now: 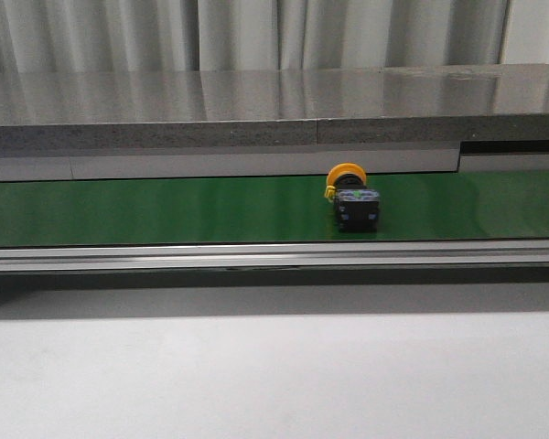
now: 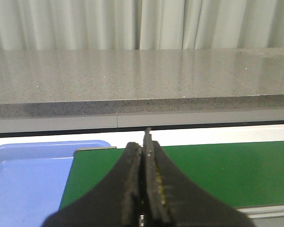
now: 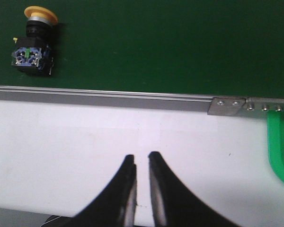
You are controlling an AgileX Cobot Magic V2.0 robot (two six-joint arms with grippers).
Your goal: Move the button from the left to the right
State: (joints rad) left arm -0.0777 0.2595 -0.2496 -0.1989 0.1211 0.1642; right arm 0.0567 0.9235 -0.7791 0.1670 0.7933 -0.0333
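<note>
The button (image 1: 352, 197) lies on its side on the green belt (image 1: 165, 210), a little right of the middle, its yellow-orange cap pointing away from me and its black body nearer. It also shows in the right wrist view (image 3: 34, 45), far from the fingers. My right gripper (image 3: 141, 157) hangs over the white table on the near side of the belt's rail, empty, with a narrow gap between its fingers. My left gripper (image 2: 145, 144) is shut and empty above the left end of the belt (image 2: 227, 165). Neither gripper shows in the front view.
A blue tray (image 2: 23, 179) sits just past the belt's left end. A green container's edge (image 3: 280, 146) lies on the white table by the right gripper. A metal rail (image 1: 256, 256) runs along the belt's near side, and a grey counter (image 1: 256, 101) stands behind it.
</note>
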